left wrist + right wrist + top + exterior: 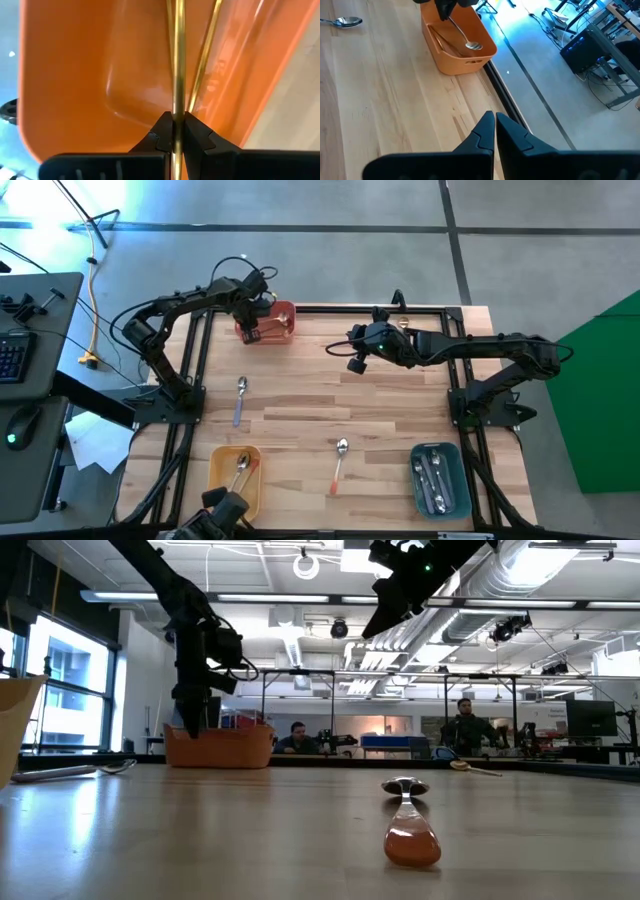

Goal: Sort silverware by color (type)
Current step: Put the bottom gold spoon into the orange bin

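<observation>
Pale wood planks form the tabletop (300,405), ringed by a black frame, with a grey concrete floor around it and an open workshop beyond where two people sit at desks.

Nearest, at 7 o'clock, a yellow bin (234,477) holds spoons; at 5 o'clock a teal bin (440,478) holds several more. Between them lies an orange-handled spoon (338,463), long axis near to far, bowl pointing away. Toward 9 o'clock a purple-handled spoon (240,399) lies the same way.

Farther back, the right gripper (354,364) hangs over the middle, clenched on nothing. At 11 o'clock the left gripper (251,328) grasps a gold spoon (178,60) by its handle over the red bin (284,323), where more gold spoons lie.
</observation>
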